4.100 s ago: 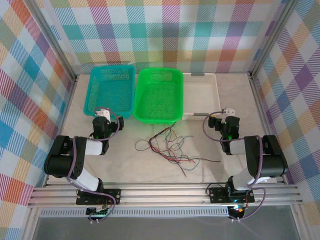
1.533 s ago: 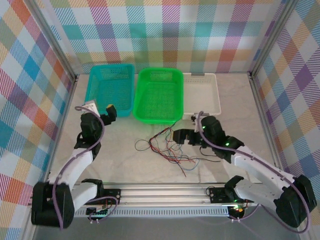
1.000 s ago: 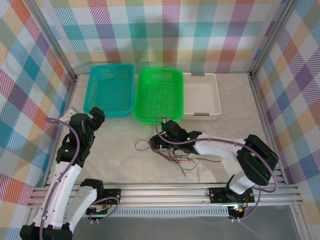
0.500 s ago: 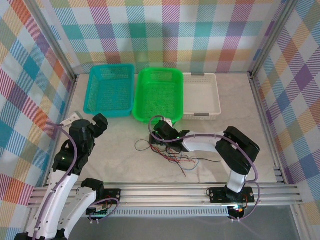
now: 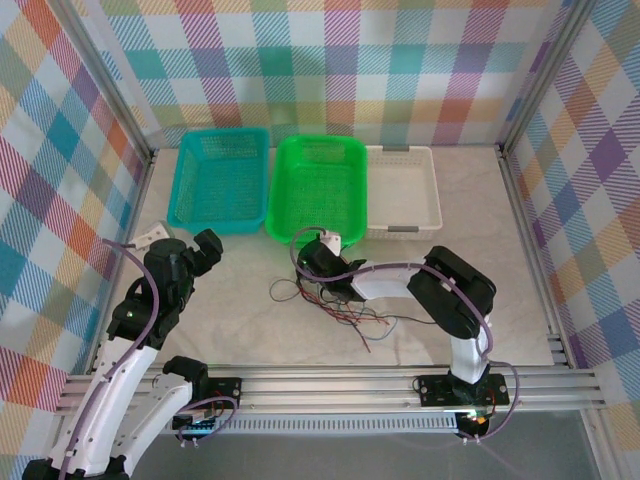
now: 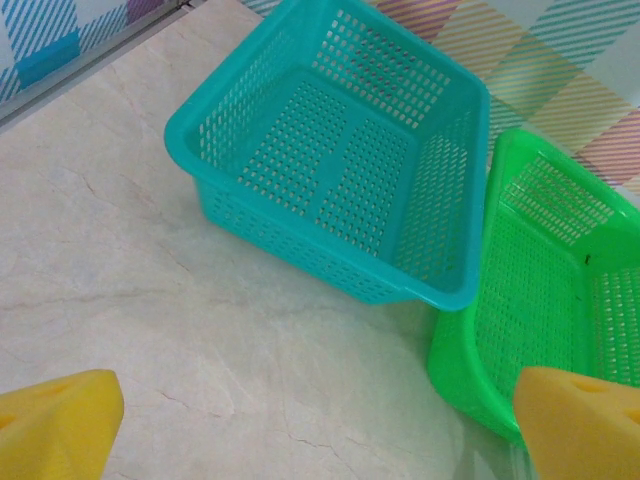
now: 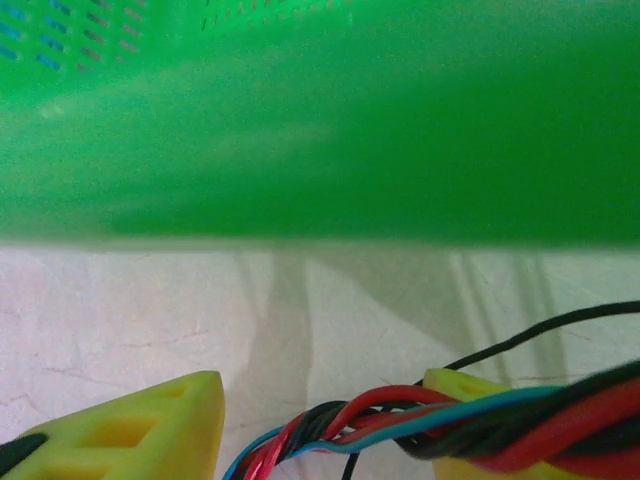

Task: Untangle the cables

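Right gripper [image 5: 318, 262] sits low on the table [image 5: 240, 320], just in front of the near wall of the green basket [image 5: 318, 190], towards that wall's left end. In the right wrist view the basket wall [image 7: 320, 130] rises close ahead and blocks everything beyond it. The yellow fingers [image 7: 130, 435] of this gripper [image 7: 320, 400] stand apart with bare table [image 7: 150, 310] between them. A twisted strand of the cables [image 7: 480, 415] — red, black, blue — runs through the gap and across the front of the right-hand finger; the fingers are not pinched on it. From above, the cables [image 5: 340, 295] lie in a loose tangle on the table in front of the green basket, the thin ends trailing away from it towards the near edge and out to the right; the gripper covers the part of the tangle nearest the basket. Left gripper [image 5: 205, 245] is in front of the teal basket [image 5: 220, 180], which touches the green basket's left side, well apart from the cables. Its fingers are spread wide and hold nothing — the left wrist view has a yellow tip in each lower corner [image 6: 320, 430], with bare table [image 6: 150, 300], the teal basket [image 6: 300, 235] and the green basket [image 6: 520, 290] beyond. A white tray [image 5: 405, 190] stands against the green basket's right side.
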`<state>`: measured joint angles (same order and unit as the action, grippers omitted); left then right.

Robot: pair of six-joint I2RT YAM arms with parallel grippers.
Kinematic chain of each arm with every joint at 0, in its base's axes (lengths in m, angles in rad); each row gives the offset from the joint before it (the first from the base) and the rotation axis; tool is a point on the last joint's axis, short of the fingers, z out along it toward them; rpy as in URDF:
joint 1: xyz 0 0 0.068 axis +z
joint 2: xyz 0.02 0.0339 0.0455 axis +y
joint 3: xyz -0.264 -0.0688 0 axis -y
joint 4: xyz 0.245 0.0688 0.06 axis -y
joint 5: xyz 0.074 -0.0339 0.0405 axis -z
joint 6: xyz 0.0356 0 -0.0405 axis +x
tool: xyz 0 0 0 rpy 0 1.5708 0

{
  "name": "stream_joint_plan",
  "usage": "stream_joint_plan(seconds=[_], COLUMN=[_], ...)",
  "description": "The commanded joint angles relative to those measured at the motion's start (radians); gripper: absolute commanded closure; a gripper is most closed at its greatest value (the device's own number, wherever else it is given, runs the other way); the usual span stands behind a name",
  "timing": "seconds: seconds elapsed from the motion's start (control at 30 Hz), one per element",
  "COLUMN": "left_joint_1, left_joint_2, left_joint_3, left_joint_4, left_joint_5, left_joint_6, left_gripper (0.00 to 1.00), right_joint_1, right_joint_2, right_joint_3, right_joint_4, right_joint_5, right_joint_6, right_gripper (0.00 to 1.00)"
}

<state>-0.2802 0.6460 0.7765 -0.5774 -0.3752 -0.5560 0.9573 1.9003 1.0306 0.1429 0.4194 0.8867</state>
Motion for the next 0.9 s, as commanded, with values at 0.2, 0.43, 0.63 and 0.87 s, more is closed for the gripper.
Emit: stream_joint_plan(seconds=[0.2, 0.43, 0.63, 0.87], left_joint_1=[-0.011, -0.014, -0.016, -0.022], left_joint_2=[0.003, 0.005, 0.007, 0.009], left_joint_3=[-0.01, -0.009, -0.008, -0.006], left_joint_4=[0.004, 0.002, 0.001, -0.004], left_joint_5=[0.023, 0.026, 0.025, 0.029], left_joint_6=[0.034, 0.04, 0.043, 0.054], left_gripper=[0.0, 0.0, 0.0, 0.0], right_joint_1=[0.008, 0.011, 0.03, 0.048], right_joint_2=[0.037, 0.02, 0.01, -0.025], right_joint_3=[-0.007, -0.039, -0.06, -0.104], right_joint_4=[0.022, 0.055, 0.078, 0.124], right_joint_5=[0.03, 0.007, 0.001, -0.013], right_joint_6=[0.085, 0.091, 0.087, 0.093], right_gripper=[0.64, 0.81, 0.93, 1.0])
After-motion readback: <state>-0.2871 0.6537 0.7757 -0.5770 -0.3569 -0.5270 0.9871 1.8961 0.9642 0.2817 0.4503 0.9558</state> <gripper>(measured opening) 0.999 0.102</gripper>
